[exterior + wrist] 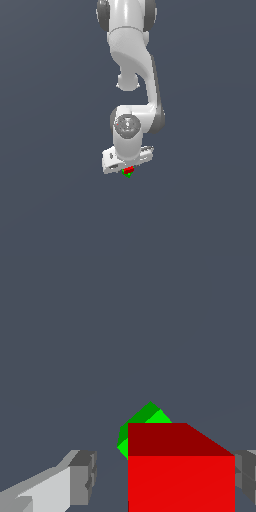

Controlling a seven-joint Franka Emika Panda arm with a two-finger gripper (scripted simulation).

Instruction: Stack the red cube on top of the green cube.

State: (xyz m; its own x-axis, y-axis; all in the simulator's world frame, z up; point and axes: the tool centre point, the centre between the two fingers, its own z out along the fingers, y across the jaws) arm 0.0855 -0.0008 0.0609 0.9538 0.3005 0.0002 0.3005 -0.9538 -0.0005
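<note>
Wrist view: showing the red cube (181, 476) sitting between the two fingers (82, 476) of the gripper (167, 478).
Grip: touching the finger on one side, a gap showing at the other; cannot tell if clamped or released.
Green cube (145, 421): lying beyond the red cube, partly hidden by it, turned at an angle.
Exterior view: gripper (128, 169) hanging low over the grey floor (50, 200), red cube (128, 169) resting just above green cube (128, 174).

Flat, even simulator light; sharp, shadowless renders.
</note>
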